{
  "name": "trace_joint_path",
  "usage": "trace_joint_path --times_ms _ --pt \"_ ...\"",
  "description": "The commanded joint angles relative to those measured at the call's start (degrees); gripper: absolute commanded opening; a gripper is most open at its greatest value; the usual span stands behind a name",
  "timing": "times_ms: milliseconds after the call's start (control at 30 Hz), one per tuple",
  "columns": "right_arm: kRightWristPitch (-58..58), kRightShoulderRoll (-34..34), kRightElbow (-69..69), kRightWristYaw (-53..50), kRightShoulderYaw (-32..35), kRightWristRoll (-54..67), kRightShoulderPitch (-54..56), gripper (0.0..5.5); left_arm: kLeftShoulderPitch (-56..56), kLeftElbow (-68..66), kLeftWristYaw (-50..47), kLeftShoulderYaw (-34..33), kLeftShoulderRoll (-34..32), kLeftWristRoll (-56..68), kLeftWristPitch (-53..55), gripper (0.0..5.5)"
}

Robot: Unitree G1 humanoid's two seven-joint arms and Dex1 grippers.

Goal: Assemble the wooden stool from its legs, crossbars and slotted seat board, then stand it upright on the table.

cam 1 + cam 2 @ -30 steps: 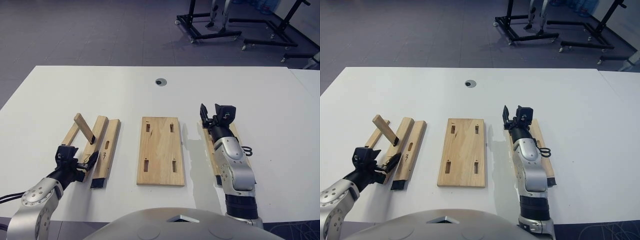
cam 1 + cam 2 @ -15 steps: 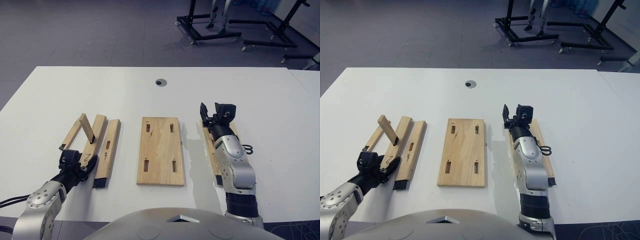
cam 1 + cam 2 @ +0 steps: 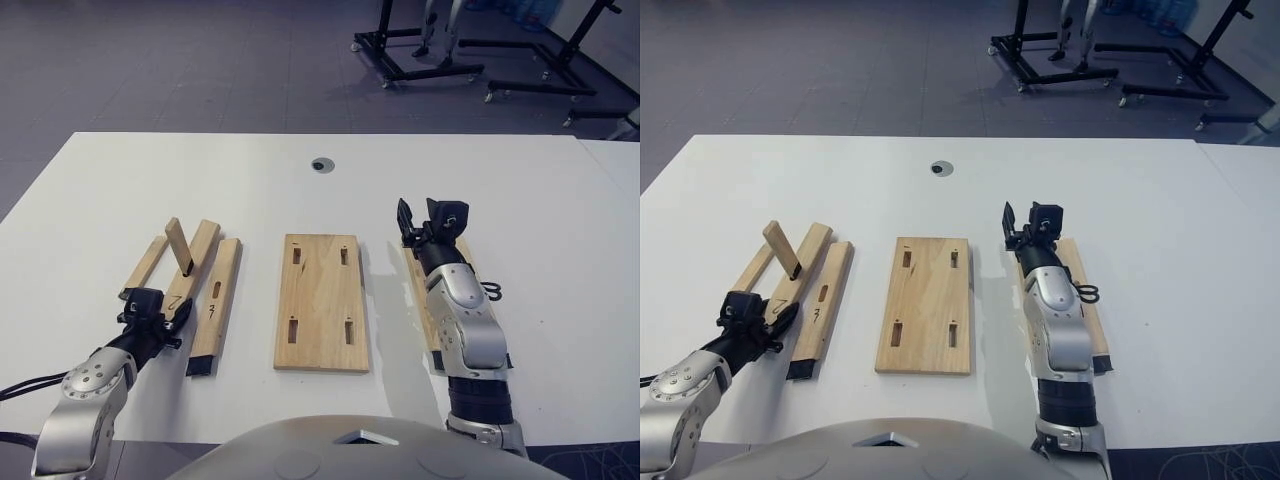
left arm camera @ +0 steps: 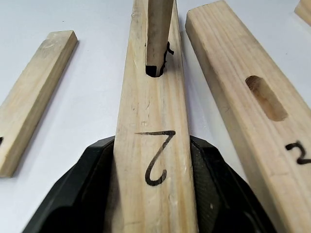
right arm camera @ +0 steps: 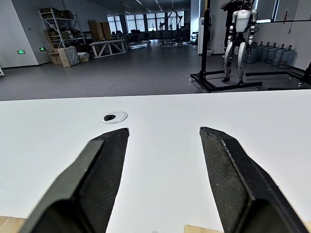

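1. Wood parts lie flat on a white table (image 3: 560, 250). The landmark is the seat board (image 3: 320, 300) at centre, slots facing up, long axis running away from the robot.
2. Farthest left of the seat board is the loose bar (image 3: 146, 266). It lies flat just beside leg 2, and nothing is gripping it.
3. Left of the seat board is leg 2 (image 4: 154, 126), its long axis roughly parallel to the board and angled slightly. The left gripper (image 3: 152, 322) is clamped across its near end, with a finger on each long edge.
4. The crossbar (image 3: 179, 245) is stuck in leg 2's slot, partway up from the grip. It stands upright, about square to the leg. I can't tell whether it's fully seated.
5. Between leg 2 and the seat board is the slotted leg (image 3: 217, 300), flat with its slot empty. It is close beside leg 2; I can't tell whether they touch.
6. Right of the seat board, the right gripper (image 3: 420, 228) has its fingers partly open with nothing between them. It hovers over the far end of the right-side pieces (image 3: 1092, 325), which the arm partly hides.
7. Key relation, as I judge it: the crossbar's free end has to meet the slotted leg's empty slot.
   - That slot lies on leg 2's board side, with both long axes near parallel.
   - The left arm is nearer and already holds the sub-assembly.
   - Risk: the upright crossbar works loose if leg 2 is rotated fast.
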State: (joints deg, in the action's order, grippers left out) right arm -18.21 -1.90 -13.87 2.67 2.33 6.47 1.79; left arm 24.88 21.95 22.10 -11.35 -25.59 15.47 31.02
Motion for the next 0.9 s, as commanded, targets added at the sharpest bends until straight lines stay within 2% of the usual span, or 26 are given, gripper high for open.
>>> trace_joint_path --times_ms 33,167,267,333,433,500,567,667,833,900 --pt "0.6 0.1 1.0 -0.3 0.3 0.1 2.4 2.69 -7.9 -4.6 0.1 -1.8 1.0 2.8 1.1 2.04" --pt "2.6 0.6 3.4 0.3 2.2 2.1 5.1 2.69 -15.4 -5.2 -1.4 -5.0 7.2 11.2 1.7 2.04" --pt "2.2 0.2 3.6 4.8 2.4 6.6 7.3 2.69 -16.1 -0.1 2.9 -3.4 8.8 17.0 1.1 2.04" --pt "-1.5 -0.2 0.4 12.1 2.8 16.2 8.5 2.69 -19.0 2.1 9.0 -0.1 8.1 20.6 0.9 2.04" --pt "-9.6 -2.5 -6.2 24.7 3.0 34.7 10.1 2.69 -24.9 0.1 13.5 1.3 8.9 26.2 2.2 2.04" --pt "-15.3 -5.3 -10.2 31.6 3.7 46.8 10.6 2.69 -26.2 0.0 20.0 5.1 5.8 26.2 2.1 2.04" --pt "-18.0 -7.2 -12.0 36.4 4.5 55.3 10.7 2.69 -29.2 -2.6 24.4 5.8 4.5 27.9 2.4 2.04" --pt "-19.5 -9.2 -10.9 40.9 2.7 57.9 11.9 2.69 -32.6 -4.9 27.0 4.4 4.5 32.5 3.8 2.04" --pt "-18.3 -10.2 -10.1 42.6 0.4 55.7 11.5 3.66 -34.6 -6.4 27.5 1.3 3.3 37.2 5.3 2.04" --pt "-15.8 -10.3 -9.0 41.3 0.1 51.5 10.2 3.69 -34.2 -5.0 27.0 1.1 3.5 39.1 6.3 2.04"
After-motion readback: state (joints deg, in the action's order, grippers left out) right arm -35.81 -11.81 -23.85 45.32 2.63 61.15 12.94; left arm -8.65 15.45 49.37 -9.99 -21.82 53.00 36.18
